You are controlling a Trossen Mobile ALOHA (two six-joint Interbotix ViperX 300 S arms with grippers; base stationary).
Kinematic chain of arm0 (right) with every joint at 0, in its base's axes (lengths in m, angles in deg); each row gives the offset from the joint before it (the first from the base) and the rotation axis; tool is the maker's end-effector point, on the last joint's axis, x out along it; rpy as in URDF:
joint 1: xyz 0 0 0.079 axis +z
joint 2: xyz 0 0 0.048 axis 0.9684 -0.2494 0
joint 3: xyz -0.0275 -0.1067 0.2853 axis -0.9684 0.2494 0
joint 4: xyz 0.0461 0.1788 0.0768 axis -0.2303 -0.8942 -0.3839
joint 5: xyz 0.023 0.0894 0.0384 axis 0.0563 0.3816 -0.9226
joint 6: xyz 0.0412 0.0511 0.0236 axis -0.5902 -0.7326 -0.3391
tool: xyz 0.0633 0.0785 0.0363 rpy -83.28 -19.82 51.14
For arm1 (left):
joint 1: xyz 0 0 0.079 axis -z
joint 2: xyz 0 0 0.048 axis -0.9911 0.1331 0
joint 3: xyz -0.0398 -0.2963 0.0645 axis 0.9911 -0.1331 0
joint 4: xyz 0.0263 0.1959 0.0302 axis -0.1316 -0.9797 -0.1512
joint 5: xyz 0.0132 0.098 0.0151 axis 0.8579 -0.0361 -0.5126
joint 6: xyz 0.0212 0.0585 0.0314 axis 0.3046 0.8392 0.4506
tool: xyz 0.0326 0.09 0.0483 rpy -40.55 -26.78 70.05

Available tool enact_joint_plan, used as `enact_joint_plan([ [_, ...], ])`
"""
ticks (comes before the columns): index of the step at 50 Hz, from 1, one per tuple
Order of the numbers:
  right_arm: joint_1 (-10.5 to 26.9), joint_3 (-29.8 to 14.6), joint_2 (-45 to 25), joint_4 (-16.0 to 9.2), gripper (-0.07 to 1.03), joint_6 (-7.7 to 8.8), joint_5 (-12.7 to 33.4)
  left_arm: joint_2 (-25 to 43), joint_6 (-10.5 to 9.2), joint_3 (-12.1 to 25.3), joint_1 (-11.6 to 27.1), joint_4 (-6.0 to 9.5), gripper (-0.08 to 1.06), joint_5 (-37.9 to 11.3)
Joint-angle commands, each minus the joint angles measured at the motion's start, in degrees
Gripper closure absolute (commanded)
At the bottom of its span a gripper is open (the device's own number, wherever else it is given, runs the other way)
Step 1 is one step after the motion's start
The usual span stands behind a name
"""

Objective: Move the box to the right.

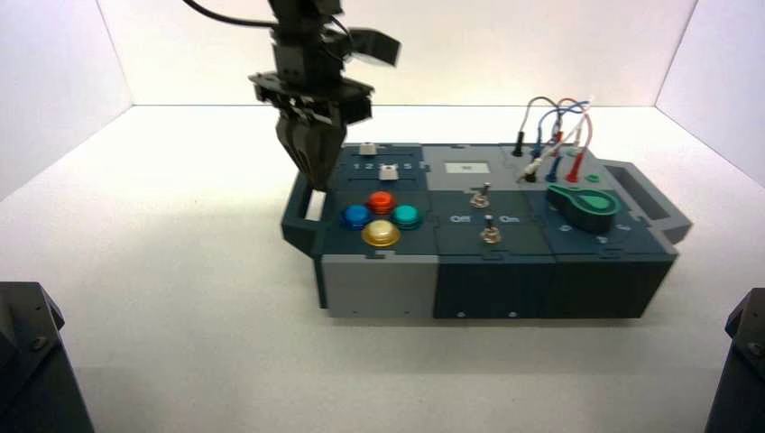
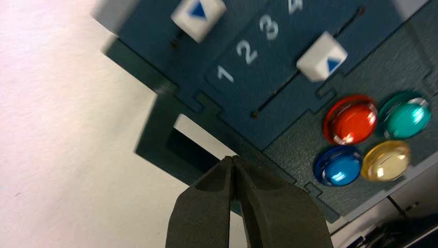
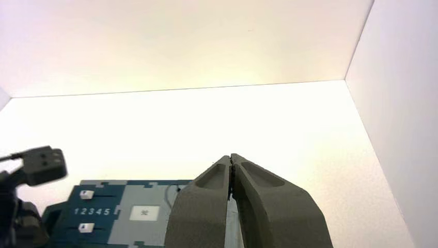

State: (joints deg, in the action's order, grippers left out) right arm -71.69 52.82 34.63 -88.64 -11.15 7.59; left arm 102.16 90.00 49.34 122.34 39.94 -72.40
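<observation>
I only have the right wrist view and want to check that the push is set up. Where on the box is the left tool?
Observer: The left tool points down at the opening of the left side handle of the box.
Operator: Is it open?
Observer: No, it is shut. The left wrist view shows its fingers pressed together.
Operator: What sits closest to that handle on the panel?
Observer: The blue button, nearest of four coloured round ones.
</observation>
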Motion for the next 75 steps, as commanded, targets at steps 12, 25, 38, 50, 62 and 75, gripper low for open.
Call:
enact_joint_plan([
  [12, 0.0, -1.1, -0.3, -0.2, 0.98, -0.26, -0.2, 2.5, 0.35, 5.4, 5.3, 2.11, 1.01, -0.4],
  [25, -0.1, -1.1, -0.3, -0.3, 0.98, -0.26, -0.3, 4.6, 0.35, 8.5, 8.3, 2.29, 1.01, -1.6],
  [38, -0.1, -1.1, -0.3, -0.2, 0.99, -0.35, -0.2, 6.1, 0.26, 10.9, 10.5, 3.34, 1.01, -2.3],
  [50, -0.1, -1.1, -0.3, -0.3, 0.98, -0.35, -0.3, 7.1, 0.18, 12.7, 11.9, 3.52, 1.01, -3.0],
  [62, -0.1, -1.1, -0.3, -0.3, 0.98, -0.26, -0.2, 8.1, 0.18, 14.9, 12.6, 3.52, 1.01, -3.5],
  [75, 0.0, -1.1, -0.3, -0.2, 0.98, -0.35, -0.3, 9.5, 0.18, 17.2, 13.6, 3.60, 1.01, -4.3],
])
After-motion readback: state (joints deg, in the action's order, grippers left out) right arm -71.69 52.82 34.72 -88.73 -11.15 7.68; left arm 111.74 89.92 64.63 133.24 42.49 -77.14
